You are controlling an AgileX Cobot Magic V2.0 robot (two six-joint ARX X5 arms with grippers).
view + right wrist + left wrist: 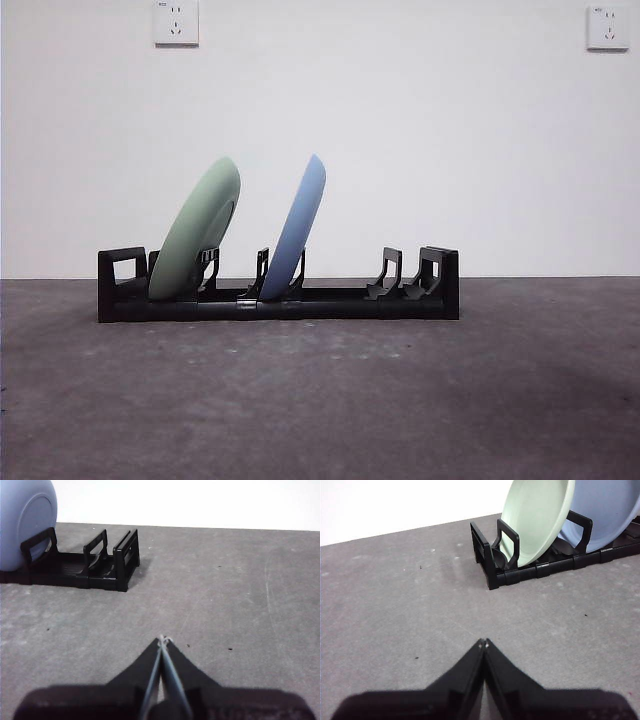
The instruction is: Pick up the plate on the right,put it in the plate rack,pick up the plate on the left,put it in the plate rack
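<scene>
The black plate rack (330, 303) lies across the middle of the table in the front view. A pale green plate (197, 232) leans in its left slots, and a light blue plate (298, 232) leans in the slots beside it. In the left wrist view the green plate (535, 515) and blue plate (605, 510) stand in the plate rack (492, 570), well away from my left gripper (483, 642), which is shut and empty. My right gripper (161, 639) is shut and empty, off the rack's right end (122, 560), with the blue plate (22, 520) beyond.
The grey table (320, 400) runs to a white wall with two sockets (176, 22). The rack's right-hand dividers (390, 272) hold nothing. Neither arm shows in the front view.
</scene>
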